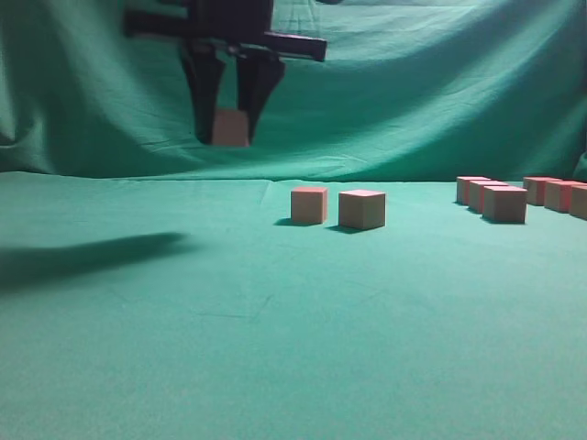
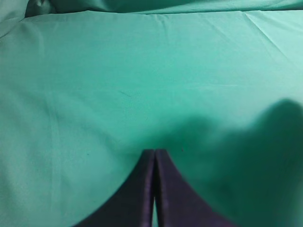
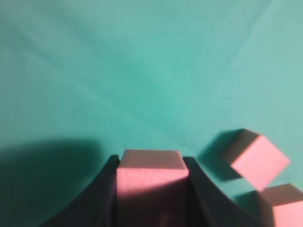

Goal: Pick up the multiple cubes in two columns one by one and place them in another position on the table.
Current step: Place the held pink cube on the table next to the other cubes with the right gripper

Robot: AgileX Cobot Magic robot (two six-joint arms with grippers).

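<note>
Right claw [image 1: 230, 128]: clamped on one cube [image 1: 230, 127], high above desk [image 1: 229, 348]; placed cubes [image 1: 309, 205]: two, mid-desk; columns [image 1: 504, 203]: several left at right; left claw [image 2: 154, 156]: closed, empty.

Exterior view: arm body above the right gripper [image 1: 229, 137] cut off by top edge. Held cube [image 1: 230, 127] partly hidden between the fingers. Far-right cubes [image 1: 556, 193] overlap one another; outermost clipped by right edge, count uncertain. Right wrist view: lower right cube [image 3: 283, 205] cut by the frame's corner. Left wrist view: left gripper [image 2: 154, 189] base cut off at bottom edge.
</note>
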